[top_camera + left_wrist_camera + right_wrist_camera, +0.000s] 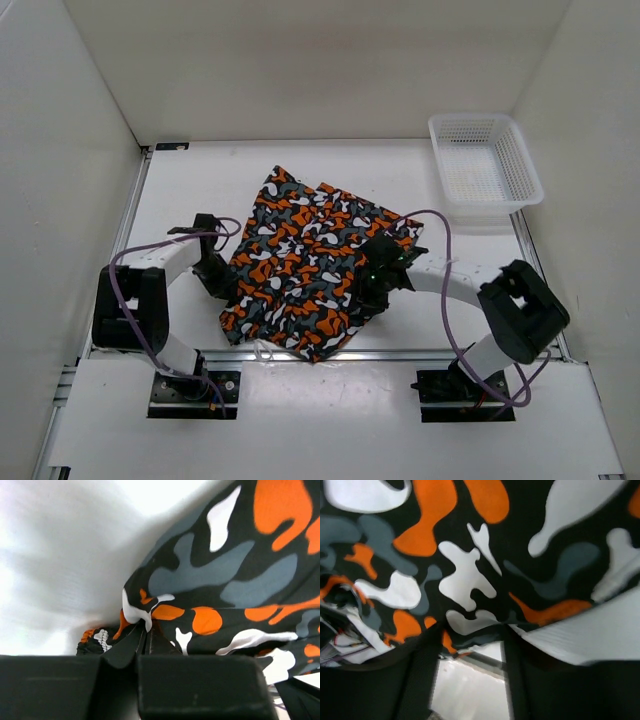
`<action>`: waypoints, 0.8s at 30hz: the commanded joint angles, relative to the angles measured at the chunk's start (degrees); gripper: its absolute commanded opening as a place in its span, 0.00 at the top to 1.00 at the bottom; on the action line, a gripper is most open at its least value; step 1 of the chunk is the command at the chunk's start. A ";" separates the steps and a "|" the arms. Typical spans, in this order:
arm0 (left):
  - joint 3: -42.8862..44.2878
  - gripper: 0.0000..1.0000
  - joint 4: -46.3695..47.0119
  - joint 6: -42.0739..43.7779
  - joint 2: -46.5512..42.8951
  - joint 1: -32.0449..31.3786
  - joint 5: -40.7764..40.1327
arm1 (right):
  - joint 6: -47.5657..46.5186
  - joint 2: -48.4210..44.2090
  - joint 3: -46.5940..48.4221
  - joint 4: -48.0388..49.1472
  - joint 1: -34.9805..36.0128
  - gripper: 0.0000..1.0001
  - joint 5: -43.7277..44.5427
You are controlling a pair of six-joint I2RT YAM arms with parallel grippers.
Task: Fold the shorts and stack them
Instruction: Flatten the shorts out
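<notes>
The soft camouflage-print shorts (305, 265) of orange, black, grey and white lay spread mid-way on the white counter (200, 190) between both arms, with the left tool (215, 272) clamped on their left edge and the right tool (378, 282) at their right edge, jaws apart.

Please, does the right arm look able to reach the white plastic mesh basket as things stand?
Probably yes: the white plastic mesh basket lies beyond the right gripper, with bare table between.

White table (200, 190) carries camouflage shorts (300, 270) at centre, white mesh basket (485, 165) at far right corner.
</notes>
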 commanded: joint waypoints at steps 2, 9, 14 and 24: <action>3.55 0.90 1.49 0.03 0.78 -0.31 -0.17 | -1.18 6.07 5.59 4.37 1.07 0.71 -0.66; 13.21 0.90 -5.18 2.40 -7.91 -1.00 -2.98 | -10.82 10.47 20.70 -3.53 -5.32 0.99 7.26; 17.00 0.90 -10.37 2.15 -11.43 -7.15 -7.29 | -17.53 16.53 32.92 -10.13 -14.48 0.99 7.88; 28.58 0.90 -17.58 -1.55 -15.85 -20.77 -11.60 | -18.86 5.34 31.99 -10.58 -14.74 0.70 10.87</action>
